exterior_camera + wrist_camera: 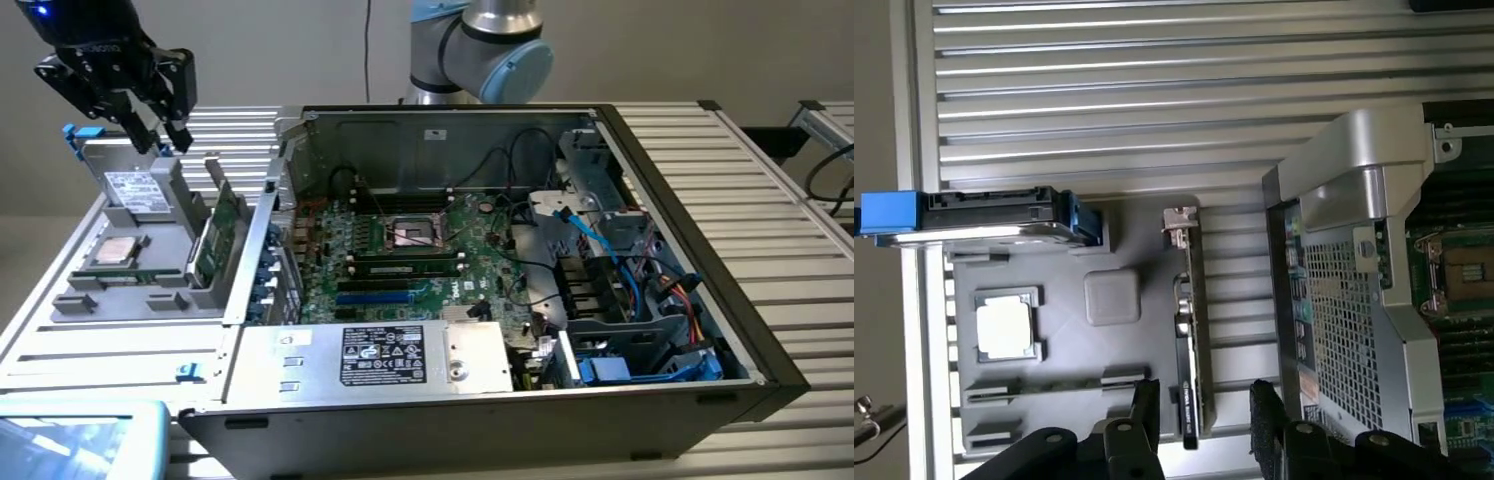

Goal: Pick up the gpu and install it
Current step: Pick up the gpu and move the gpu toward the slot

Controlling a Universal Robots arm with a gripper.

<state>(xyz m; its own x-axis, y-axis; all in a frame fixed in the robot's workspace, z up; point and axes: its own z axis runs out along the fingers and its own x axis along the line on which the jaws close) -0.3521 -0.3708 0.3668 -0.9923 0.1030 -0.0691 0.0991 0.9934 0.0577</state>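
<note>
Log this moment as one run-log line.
phase: pre-grasp | end effector: open, above gpu, no contact | gpu: on edge in gray tray, not installed

Pincer [158,133] is up high at the exterior view's left, black, pointing straight down. Both fingers [1144,425] are spread apart with a clear gap, nothing clamped. Arm's silver and light-blue joint [483,50] is at top centre, well apart from the pincer.
</note>
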